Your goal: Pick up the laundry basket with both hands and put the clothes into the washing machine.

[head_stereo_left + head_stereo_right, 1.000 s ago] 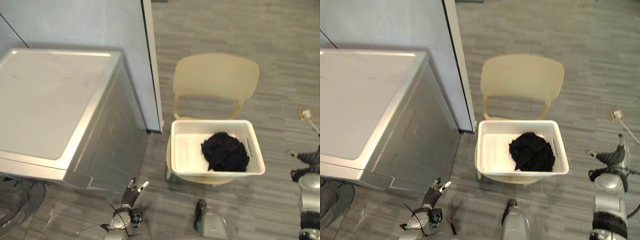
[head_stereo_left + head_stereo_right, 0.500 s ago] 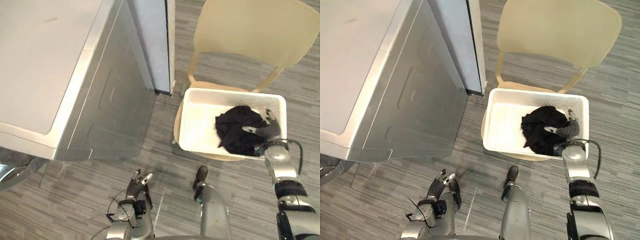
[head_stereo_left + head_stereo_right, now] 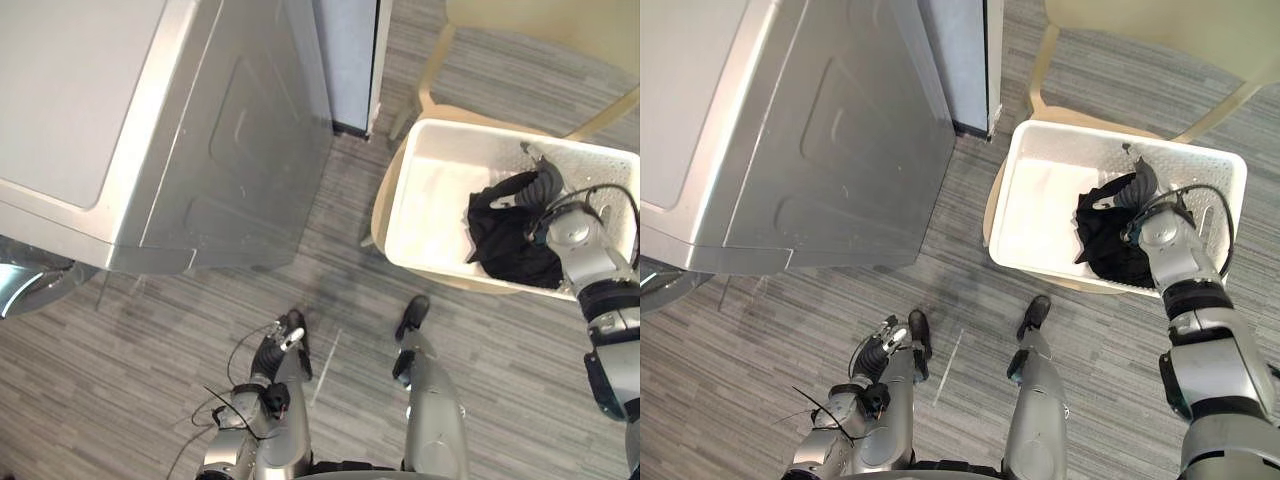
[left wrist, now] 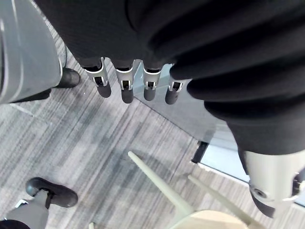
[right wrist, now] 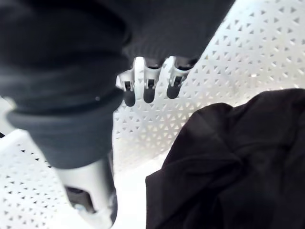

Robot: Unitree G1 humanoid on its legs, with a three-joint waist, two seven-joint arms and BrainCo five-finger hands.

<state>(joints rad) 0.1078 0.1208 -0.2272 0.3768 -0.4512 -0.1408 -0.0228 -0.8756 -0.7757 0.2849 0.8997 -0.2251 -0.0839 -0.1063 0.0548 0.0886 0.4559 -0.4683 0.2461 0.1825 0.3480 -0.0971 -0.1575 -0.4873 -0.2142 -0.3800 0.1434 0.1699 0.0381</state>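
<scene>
The basket (image 3: 432, 185) sits on a chair (image 3: 540, 15), with black clothes (image 3: 510, 245) in it. The right hand (image 3: 541, 186) is inside the basket by the clothes, fingers loose, holding nothing. The left hand (image 3: 284, 336) hangs far from it, loose too.

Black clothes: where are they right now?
In the head views the black clothes lie at the right end of the white laundry basket on the cream chair, beside the robot's right hand, right of the washing machine.

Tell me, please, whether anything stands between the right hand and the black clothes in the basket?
Nothing visible does. The right hand hangs open inside the white basket, next to the black clothes, with no object between.
</scene>
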